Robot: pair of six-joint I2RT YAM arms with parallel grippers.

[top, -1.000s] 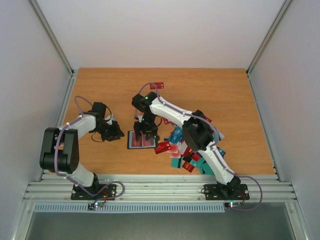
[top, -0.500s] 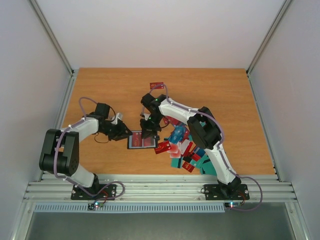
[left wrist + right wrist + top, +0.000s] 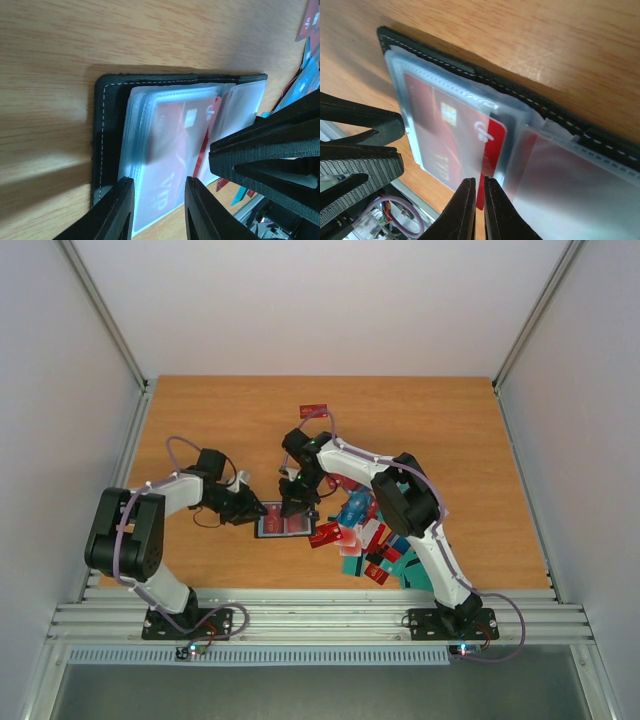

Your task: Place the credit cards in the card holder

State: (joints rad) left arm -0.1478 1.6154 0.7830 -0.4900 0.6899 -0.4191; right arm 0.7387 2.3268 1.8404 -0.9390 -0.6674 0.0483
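Note:
The black card holder (image 3: 270, 531) lies open on the table, its clear sleeves facing up (image 3: 107, 125) (image 3: 470, 72). A red credit card (image 3: 496, 142) sits partly inside the left sleeve, one edge sticking out toward the fold. My right gripper (image 3: 480, 181) (image 3: 297, 502) is closing at that exposed edge. My left gripper (image 3: 159, 210) (image 3: 250, 510) hovers at the holder's left half, jaws apart, with the sleeve stack showing between them. A heap of red, teal and blue credit cards (image 3: 368, 540) lies right of the holder.
One red card (image 3: 313, 410) lies alone farther back on the table. The two grippers stand very close together over the holder; the right one's fingers (image 3: 270, 150) fill the right side of the left wrist view. Grey walls enclose the table.
The right gripper's jaws have nearly closed at the red card's edge. The left gripper has moved right, up to the holder's left side.

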